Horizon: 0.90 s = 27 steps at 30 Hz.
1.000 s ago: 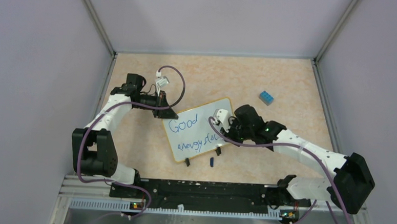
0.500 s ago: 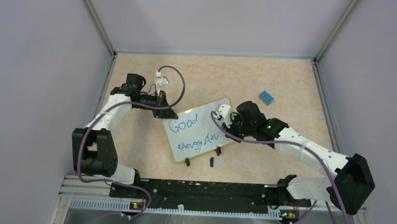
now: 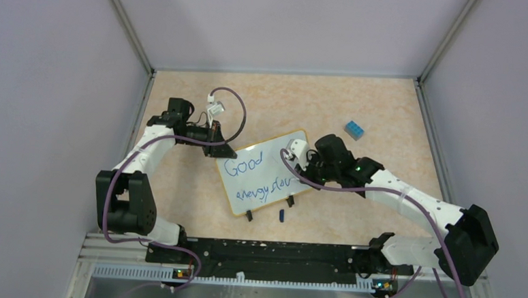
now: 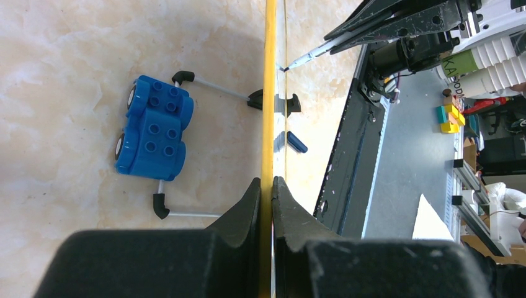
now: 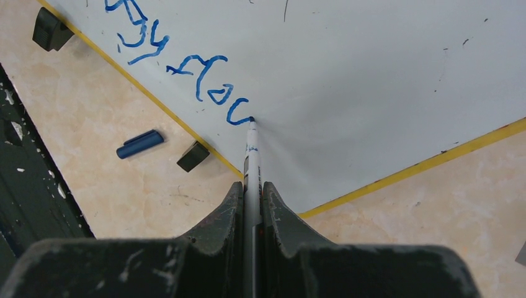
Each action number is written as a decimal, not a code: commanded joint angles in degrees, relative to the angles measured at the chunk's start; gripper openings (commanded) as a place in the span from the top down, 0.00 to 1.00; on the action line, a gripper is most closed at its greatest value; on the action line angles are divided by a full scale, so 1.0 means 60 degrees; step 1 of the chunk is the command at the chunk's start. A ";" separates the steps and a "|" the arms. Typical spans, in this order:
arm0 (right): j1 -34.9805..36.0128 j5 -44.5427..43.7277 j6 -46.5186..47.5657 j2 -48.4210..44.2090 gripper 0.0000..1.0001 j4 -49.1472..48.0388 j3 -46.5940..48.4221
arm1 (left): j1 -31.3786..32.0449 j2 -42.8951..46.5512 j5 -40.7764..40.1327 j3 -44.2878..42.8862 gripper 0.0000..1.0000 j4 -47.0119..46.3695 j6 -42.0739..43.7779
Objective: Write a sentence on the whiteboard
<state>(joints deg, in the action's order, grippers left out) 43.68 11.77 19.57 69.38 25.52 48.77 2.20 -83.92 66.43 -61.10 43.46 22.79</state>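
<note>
**Right arm shifted a little toward the far edge of the bench; left arm unmoved**

Compared with a second ago, the right wrist sits slightly farther from the near edge, and the pen tip has advanced to the end of the lower line. The small white rectangular whiteboard with a thin yellow rim [image 3: 263, 173] stands tilted on its black clip feet [image 5: 193, 156] near the middle of the bench, closer to the near edge. The left jaws are closed on its yellow rim at the far-left corner, steadying it. The right jaws are closed on the thin white marker with a blue tip [image 5: 252, 149], and the tip touches the board just after the last letter. The blue handwritten sentence [image 3: 243, 167] runs in two lines: "Good" above and a scrawl below. A blue marker cap [image 5: 140, 143] lies on the bench just beside one foot. A small blue brick block [image 3: 355, 130] sits well apart, toward the far right.

To do this step well:
- **Pressure:** press lightly so the propped board does not rock.
- **Left grip:** hold it firm throughout.
- **Strokes:** keep them short, because the yellow rim is near the tip.
- **Spacing:** lift the tip cleanly between letters.
</note>
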 commanded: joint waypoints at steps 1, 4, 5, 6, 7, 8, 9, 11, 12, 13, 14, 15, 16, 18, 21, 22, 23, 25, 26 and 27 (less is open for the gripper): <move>-0.0205 -0.0221 0.0385 -0.0143 1.00 -0.0145 -0.0137 | -0.0014 -0.0214 -0.0804 -0.0107 1.00 -0.0110 0.0303; -0.0205 -0.0145 0.0478 -0.0166 1.00 -0.0082 -0.0222 | -0.0007 -0.0208 -0.0820 -0.0100 1.00 -0.0110 0.0315; -0.0205 -0.0101 0.0507 -0.0173 1.00 -0.0044 -0.0250 | -0.0014 -0.0184 -0.0828 -0.0098 1.00 -0.0110 0.0318; -0.0198 -0.0078 0.0547 -0.0168 1.00 -0.0015 -0.0283 | -0.0013 -0.0192 -0.0842 -0.0088 1.00 -0.0110 0.0319; -0.0191 -0.0100 0.0592 -0.0162 1.00 0.0008 -0.0322 | -0.0012 -0.0198 -0.0834 -0.0093 1.00 -0.0108 0.0317; -0.0190 -0.0145 0.0636 -0.0178 1.00 0.0026 -0.0354 | -0.0012 -0.0201 -0.0820 -0.0102 1.00 -0.0110 0.0311; -0.0190 -0.0178 0.0666 -0.0196 1.00 0.0056 -0.0375 | -0.0011 -0.0207 -0.0819 -0.0093 1.00 -0.0110 0.0305; -0.0190 -0.0202 0.0693 -0.0236 1.00 0.0090 -0.0380 | -0.0014 -0.0215 -0.0822 -0.0110 1.00 -0.0108 0.0304; -0.0190 -0.0222 0.0719 -0.0253 1.00 0.0106 -0.0380 | -0.0007 -0.0221 -0.0819 -0.0114 1.00 -0.0117 0.0304; -0.0190 -0.0268 0.0722 -0.0262 1.00 0.0110 -0.0380 | -0.0006 -0.0222 -0.0822 -0.0107 1.00 -0.0118 0.0293; -0.0190 -0.0331 0.0715 -0.0271 1.00 0.0086 -0.0367 | -0.0014 -0.0221 -0.0823 -0.0112 1.00 -0.0124 0.0282; -0.0190 -0.0410 0.0666 -0.0292 1.00 0.0041 -0.0342 | -0.0009 -0.0220 -0.0806 -0.0114 1.00 -0.0125 0.0288; -0.0190 -0.0528 0.0644 -0.0310 1.00 0.0006 -0.0309 | -0.0014 -0.0210 -0.0806 -0.0114 1.00 -0.0125 0.0289; -0.0203 -0.0824 0.0586 -0.0321 1.00 -0.0093 -0.0201 | -0.0013 -0.0199 -0.0830 -0.0114 1.00 -0.0117 0.0287; -0.0321 -0.0964 0.0484 -0.0299 1.00 -0.0200 0.0065 | -0.0015 -0.0193 -0.0821 -0.0123 1.00 -0.0110 0.0268; -0.0366 -0.0954 0.0449 -0.0299 1.00 -0.0222 0.0161 | -0.0015 -0.0191 -0.0822 -0.0119 1.00 -0.0095 0.0274; -0.0397 -0.0939 0.0432 -0.0299 1.00 -0.0222 0.0261 | -0.0015 -0.0176 -0.0824 -0.0126 1.00 -0.0084 0.0280; -0.0444 -0.0891 0.0354 -0.0287 1.00 -0.0239 0.0431 | -0.0015 -0.0173 -0.0831 -0.0127 1.00 -0.0080 0.0287; -0.0453 -0.0868 0.0312 -0.0278 1.00 -0.0239 0.0503 | -0.0007 -0.0176 -0.0822 -0.0116 1.00 -0.0081 0.0289; -0.0445 -0.0833 0.0237 -0.0271 1.00 -0.0247 0.0564 | -0.0014 -0.0178 -0.0819 -0.0111 1.00 -0.0079 0.0287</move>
<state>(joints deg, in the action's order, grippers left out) 42.70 10.59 21.87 68.62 27.99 48.10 2.20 -84.01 66.46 -61.19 43.51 22.76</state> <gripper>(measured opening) 0.100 0.113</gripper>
